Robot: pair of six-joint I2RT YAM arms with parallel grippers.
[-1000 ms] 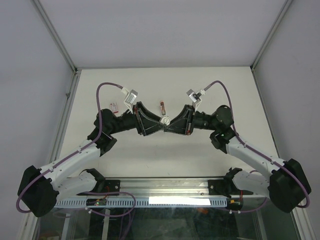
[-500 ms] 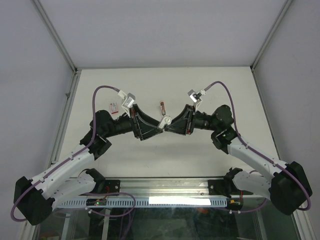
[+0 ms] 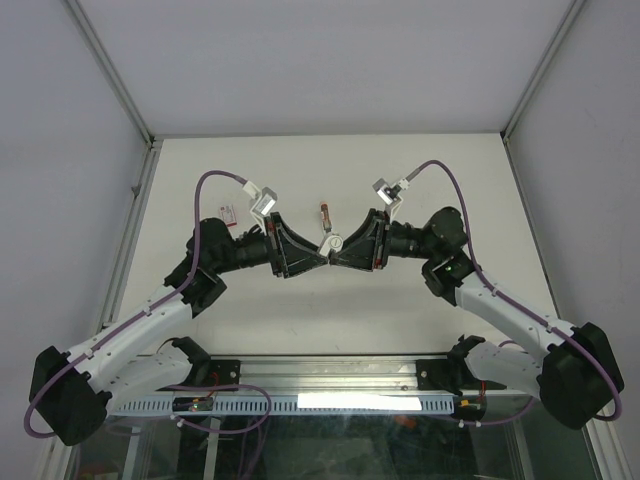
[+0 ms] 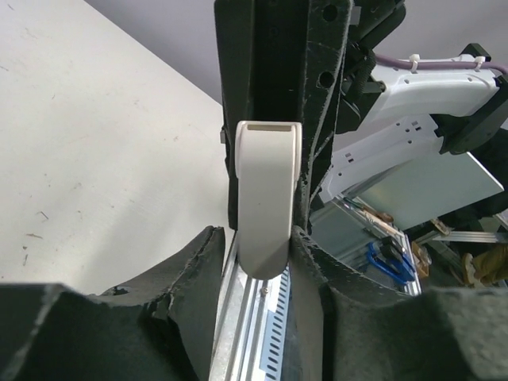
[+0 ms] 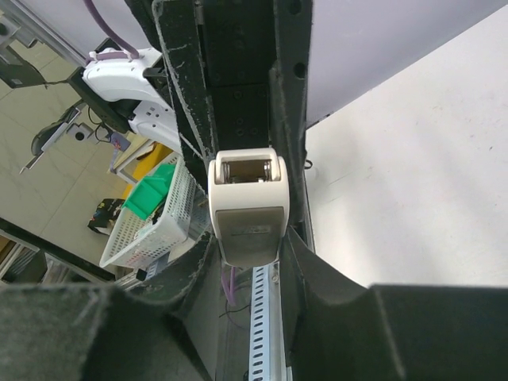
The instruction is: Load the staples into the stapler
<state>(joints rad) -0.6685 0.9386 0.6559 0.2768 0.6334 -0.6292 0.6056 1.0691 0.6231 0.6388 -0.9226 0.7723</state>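
Out over the middle of the pale tabletop (image 3: 330, 170) the two black arms meet nose to nose, a small white plastic stapler (image 3: 330, 243) bridged between them. The right gripper (image 5: 248, 242) has its felt-lined jaws clamped on the stapler's sides. The left gripper (image 4: 255, 242) brackets the other end, but I can't tell whether it is truly pinching. The tiny flat white red-marked box of staples (image 3: 231, 212) lies on the table, off to the left beside the left wrist. A small reddish oblong (image 3: 323, 211) lies just beyond the stapler.
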